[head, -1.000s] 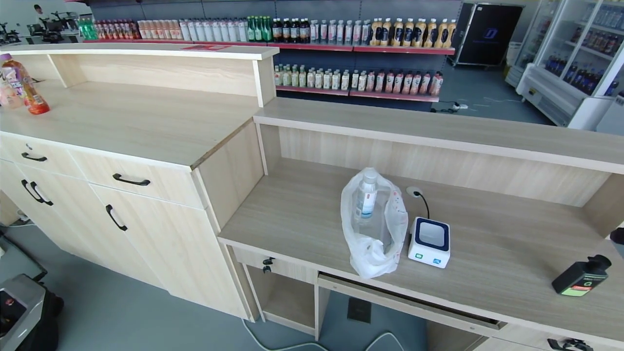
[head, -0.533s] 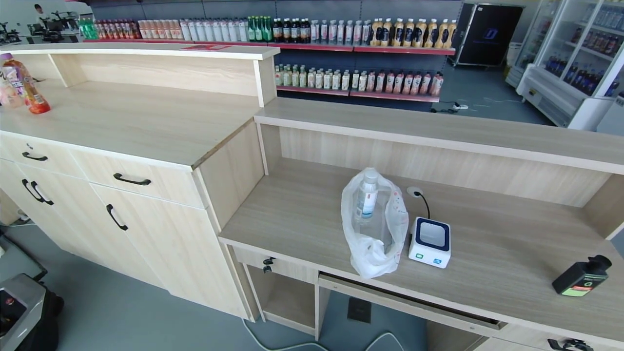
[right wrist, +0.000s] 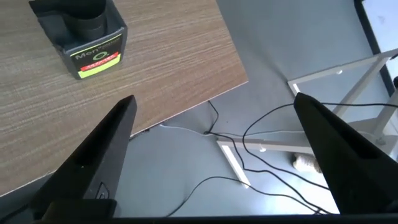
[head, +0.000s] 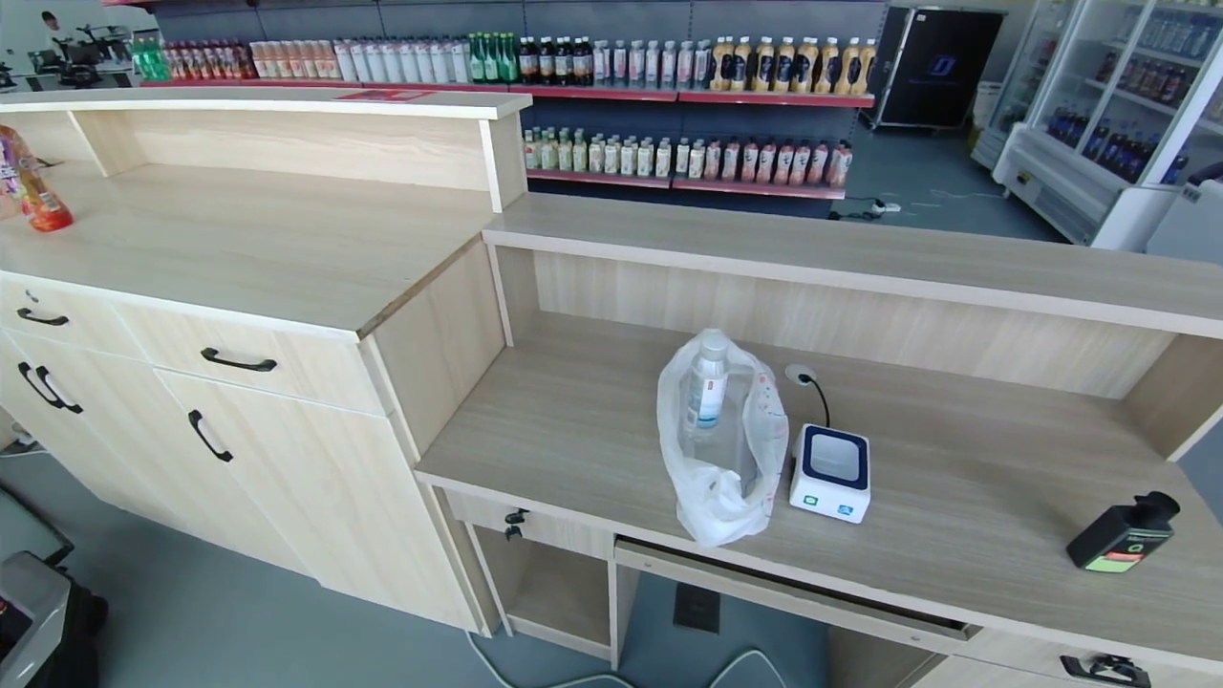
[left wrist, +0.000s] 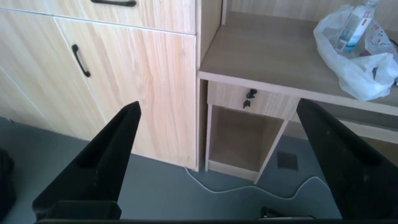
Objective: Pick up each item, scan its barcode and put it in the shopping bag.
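Note:
A white translucent shopping bag [head: 723,483] stands on the lower desk [head: 965,478] with a clear bottle [head: 707,390] upright inside it. Right beside the bag sits a white scanner [head: 829,473] with a dark window. A black bottle [head: 1120,535] with a green and red label stands near the desk's right end. My left gripper [left wrist: 217,106] is open and empty, held up in front of the counter, well away from the bag [left wrist: 357,53]. My right gripper [right wrist: 214,98] is open and empty, just off the desk's corner, close to the black bottle [right wrist: 81,34].
An orange drink bottle [head: 31,191] stands at the far left of the higher counter [head: 248,239]. A raised ledge [head: 860,258] runs behind the desk. Loose cables [right wrist: 267,137] lie on the floor past the desk's right end. Store shelves and fridges stand behind.
The head camera has turned a little, so the whole picture has slid left. A dark shape at the right edge a second ago has left the head view. Nothing on the desk has moved.

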`<state>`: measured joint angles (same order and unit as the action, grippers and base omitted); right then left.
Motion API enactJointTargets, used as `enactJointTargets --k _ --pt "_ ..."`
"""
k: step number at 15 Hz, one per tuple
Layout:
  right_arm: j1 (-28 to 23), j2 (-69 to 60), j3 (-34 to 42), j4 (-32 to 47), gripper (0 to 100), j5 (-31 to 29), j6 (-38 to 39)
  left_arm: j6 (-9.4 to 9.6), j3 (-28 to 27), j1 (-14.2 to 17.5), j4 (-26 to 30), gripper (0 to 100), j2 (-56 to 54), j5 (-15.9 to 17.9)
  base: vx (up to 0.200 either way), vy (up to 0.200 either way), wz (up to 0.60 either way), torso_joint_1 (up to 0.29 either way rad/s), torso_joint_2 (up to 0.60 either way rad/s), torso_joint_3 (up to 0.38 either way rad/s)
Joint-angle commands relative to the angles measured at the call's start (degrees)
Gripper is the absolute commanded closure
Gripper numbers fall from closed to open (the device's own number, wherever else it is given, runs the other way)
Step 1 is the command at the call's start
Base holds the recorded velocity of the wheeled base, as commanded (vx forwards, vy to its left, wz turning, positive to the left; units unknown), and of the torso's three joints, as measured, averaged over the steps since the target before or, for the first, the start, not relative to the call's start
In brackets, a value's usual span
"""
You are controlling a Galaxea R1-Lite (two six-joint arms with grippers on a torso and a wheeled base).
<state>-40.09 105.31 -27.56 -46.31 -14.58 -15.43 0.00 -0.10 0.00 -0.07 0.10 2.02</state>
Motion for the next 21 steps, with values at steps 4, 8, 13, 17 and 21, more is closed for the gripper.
enactJointTargets --k 4,8,13,17,21 --pt "-2.97 6.04 -1.18 -0.18 0 4.12 -2.76 0.00 0.01 0.00 -0.01 0 -0.01 0.00 0.000 0.000 0.00 0.000 0.00 0.000" --pt "-4.03 12.02 -9.53 -0.36 0 4.30 -14.98 0.00 0.01 0.00 -0.01 0 -0.01 0.00 0.000 0.000 0.00 0.000 0.00 0.000" --pt "-4.55 17.47 -16.03 -0.36 0 18.45 -34.14 0.00 0.01 0.00 -0.01 0 -0.01 0.00 0.000 0.000 0.00 0.000 0.00 0.000" --pt "-3.85 20.90 -16.21 -0.18 0 26.80 -39.50 0.00 0.01 0.00 -0.01 0 -0.01 0.00 0.000 0.000 0.00 0.000 0.00 0.000" --pt "-2.36 24.41 -19.28 0.61 0 31.19 -39.85 0.00 0.01 0.00 -0.01 0 -0.01 0.00 0.000 0.000 0.00 0.000 0.00 0.000"
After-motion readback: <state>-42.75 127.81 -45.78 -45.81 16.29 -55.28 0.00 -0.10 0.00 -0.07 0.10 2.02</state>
